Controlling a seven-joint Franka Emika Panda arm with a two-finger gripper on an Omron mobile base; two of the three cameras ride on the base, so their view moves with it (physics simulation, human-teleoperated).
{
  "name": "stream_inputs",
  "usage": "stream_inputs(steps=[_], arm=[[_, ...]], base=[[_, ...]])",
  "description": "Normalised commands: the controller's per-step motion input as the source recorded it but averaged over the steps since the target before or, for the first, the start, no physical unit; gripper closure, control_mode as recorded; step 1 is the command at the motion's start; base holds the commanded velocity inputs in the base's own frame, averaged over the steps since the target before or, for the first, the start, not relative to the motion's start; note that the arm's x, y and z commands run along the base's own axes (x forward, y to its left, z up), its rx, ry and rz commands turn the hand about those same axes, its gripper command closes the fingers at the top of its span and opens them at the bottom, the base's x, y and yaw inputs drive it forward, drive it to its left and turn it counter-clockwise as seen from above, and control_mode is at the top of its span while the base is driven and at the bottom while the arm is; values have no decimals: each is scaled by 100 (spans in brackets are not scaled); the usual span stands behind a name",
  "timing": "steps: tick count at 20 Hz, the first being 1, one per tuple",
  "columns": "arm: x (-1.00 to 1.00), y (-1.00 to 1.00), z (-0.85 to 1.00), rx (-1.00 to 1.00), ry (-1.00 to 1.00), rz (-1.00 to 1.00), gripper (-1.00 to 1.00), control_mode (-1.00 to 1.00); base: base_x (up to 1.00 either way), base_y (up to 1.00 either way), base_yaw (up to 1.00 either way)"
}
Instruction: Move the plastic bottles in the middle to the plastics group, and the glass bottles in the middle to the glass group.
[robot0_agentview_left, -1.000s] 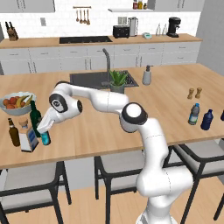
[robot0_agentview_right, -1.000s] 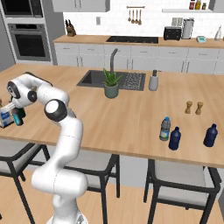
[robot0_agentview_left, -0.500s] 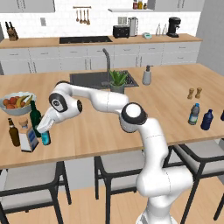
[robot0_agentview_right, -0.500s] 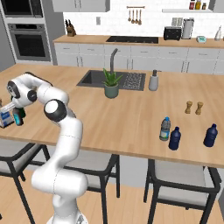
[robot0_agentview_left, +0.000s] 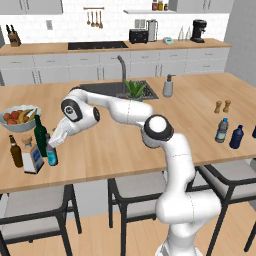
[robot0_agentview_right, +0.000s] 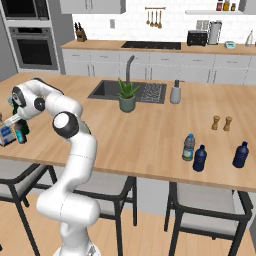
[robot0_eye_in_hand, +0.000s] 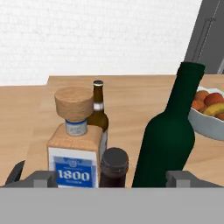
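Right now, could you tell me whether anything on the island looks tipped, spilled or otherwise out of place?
Nothing stands out. The slim dark bottle stands upright between the open gripper's fingers, beside the corked square bottle, green bottle and brown bottle. The water bottle is upright too.

From my hand view I read one thing: "1800" in white figures on the blue part of the label on the square clear bottle (robot0_eye_in_hand: 75, 151) with the cork stopper. No other label around me, in any view, is sharp enough to read.
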Motion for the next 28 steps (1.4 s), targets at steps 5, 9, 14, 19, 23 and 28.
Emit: stream_inputs(steps=[5,9,14,19,23,28], arm=[[-12,-66,15,0,-1,0,-100,-100],[-17,-87,18,0,-3,0,-100,-100],[-14,-96,20,0,-2,-6,-100,-100],[-2,-98,27,1,0,-16,-100,-100],[0,-97,29,2,0,-22,-100,-100],[-3,-81,23,1,0,-31,-100,-100]], base=[[0,0,0],[0,0,0],[0,0,0],[0,0,0],[0,0,0],[0,0,0]])
